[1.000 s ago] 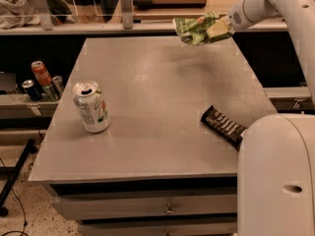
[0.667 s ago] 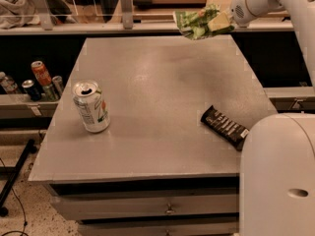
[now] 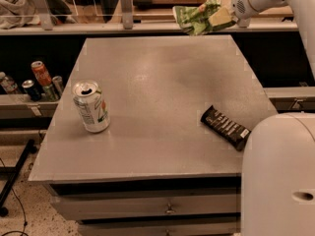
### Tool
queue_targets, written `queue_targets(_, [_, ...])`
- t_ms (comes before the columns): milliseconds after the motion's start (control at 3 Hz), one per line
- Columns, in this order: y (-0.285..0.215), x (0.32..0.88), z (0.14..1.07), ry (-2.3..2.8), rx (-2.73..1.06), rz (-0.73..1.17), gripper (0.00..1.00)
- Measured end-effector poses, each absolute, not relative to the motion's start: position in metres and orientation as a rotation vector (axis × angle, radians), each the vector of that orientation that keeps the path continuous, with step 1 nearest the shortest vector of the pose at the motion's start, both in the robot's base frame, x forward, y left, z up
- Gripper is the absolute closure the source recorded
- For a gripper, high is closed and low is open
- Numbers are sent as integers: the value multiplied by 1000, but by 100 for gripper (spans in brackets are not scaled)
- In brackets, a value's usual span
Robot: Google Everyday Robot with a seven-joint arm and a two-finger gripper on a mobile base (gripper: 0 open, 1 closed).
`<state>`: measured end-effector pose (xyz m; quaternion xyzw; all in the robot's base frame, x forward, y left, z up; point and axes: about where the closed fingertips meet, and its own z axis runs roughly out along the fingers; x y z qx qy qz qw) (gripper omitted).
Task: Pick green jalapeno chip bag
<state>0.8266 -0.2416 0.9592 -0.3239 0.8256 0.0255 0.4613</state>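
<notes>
The green jalapeno chip bag (image 3: 193,18) is held in the air above the far right edge of the table (image 3: 162,77), its end clamped between the fingers of the gripper (image 3: 220,18). A silver-white soda can (image 3: 91,106) is seen upright at the left, and a dark candy bar (image 3: 225,127) is seen lying at the right.

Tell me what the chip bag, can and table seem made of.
The chip bag, held by the gripper above the far edge of the table: thin foil or plastic film, crinkled. The can: likely aluminium, shiny rim, tab opening. Tabletop: smooth matte grey, laminate or metal; unclear.
</notes>
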Motion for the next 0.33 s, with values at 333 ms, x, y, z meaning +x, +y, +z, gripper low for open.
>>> queue_targets(333, [-242,825,966,2019,-799,57,100])
